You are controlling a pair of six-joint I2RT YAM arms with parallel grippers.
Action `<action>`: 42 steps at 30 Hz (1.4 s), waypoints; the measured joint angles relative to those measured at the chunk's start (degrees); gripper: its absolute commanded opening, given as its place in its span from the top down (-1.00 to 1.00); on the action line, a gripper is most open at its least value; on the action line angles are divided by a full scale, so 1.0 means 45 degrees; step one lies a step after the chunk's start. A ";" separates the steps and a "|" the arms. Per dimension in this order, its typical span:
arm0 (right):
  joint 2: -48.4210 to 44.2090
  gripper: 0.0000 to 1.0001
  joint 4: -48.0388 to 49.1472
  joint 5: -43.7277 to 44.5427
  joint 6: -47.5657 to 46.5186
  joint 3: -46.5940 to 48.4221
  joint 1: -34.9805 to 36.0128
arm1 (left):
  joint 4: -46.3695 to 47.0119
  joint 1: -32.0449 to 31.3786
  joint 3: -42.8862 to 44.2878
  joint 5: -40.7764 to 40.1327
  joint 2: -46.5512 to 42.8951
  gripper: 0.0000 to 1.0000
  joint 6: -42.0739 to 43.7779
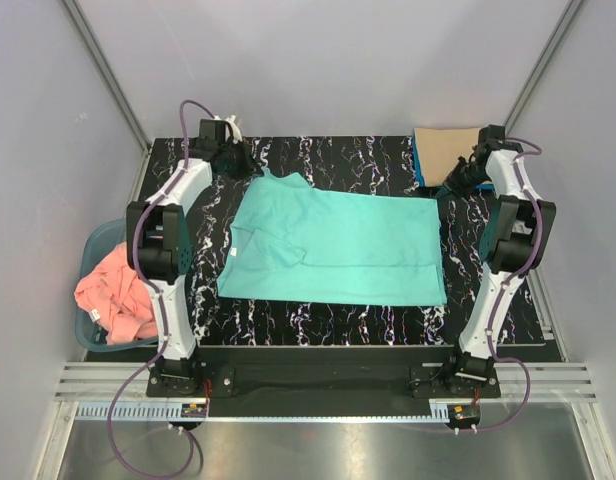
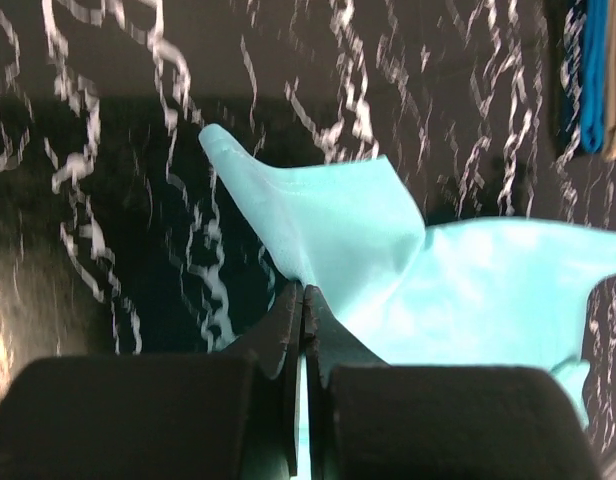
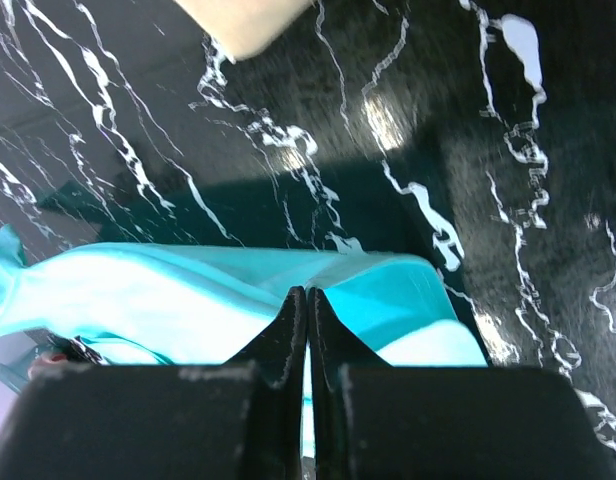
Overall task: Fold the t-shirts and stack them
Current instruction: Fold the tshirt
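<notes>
A basket [image 1: 92, 250] by the table's [image 1: 318, 318] left side holds a pink shirt [image 1: 113, 300]. A green shirt [image 1: 338, 250] lies spread on the black table. The left gripper [image 2: 304, 300] and the right gripper [image 3: 307, 300] each pinch one far corner of it. Far right, a tan shirt [image 1: 446, 145] lies on a blue shirt [image 1: 418, 162]. Grey walls [image 1: 328, 60] stand around.

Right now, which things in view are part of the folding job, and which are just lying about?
Part of the job:
turquoise-green t-shirt, spread on the table
salmon pink t-shirt, crumpled in the basket
tan-beige t-shirt, folded at the far right corner
blue t-shirt, folded under the tan-beige one

Just lying about:
blue-grey basket
black marbled table
</notes>
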 measured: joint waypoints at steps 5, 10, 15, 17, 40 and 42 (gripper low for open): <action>-0.0656 1.00 -0.0073 0.0306 -0.0015 -0.1137 0.0015 | -0.0359 0.0000 -0.1758 -0.0160 -0.1083 1.00 0.0379; -0.1690 1.00 -0.0165 0.0636 -0.0083 -0.2550 0.0015 | -0.0811 0.0000 -0.3138 -0.0471 -0.2161 1.00 0.0758; -0.2997 1.00 -0.0243 0.0777 -0.0097 -0.3915 0.0015 | -0.1166 0.0000 -0.4143 -0.0835 -0.3434 1.00 0.1035; -0.3502 1.00 -0.0214 0.0772 -0.0097 -0.4381 0.0015 | -0.1287 0.0000 -0.4405 -0.0991 -0.3866 1.00 0.1103; -0.5027 1.00 0.0248 0.0918 -0.0204 -0.7732 0.0019 | -0.1865 -0.0175 -0.7791 -0.1515 -0.5464 1.00 0.0733; -0.4862 1.00 0.0267 0.0976 -0.0194 -0.7563 0.0019 | -0.1846 -0.0180 -0.7791 -0.1530 -0.5464 1.00 0.0714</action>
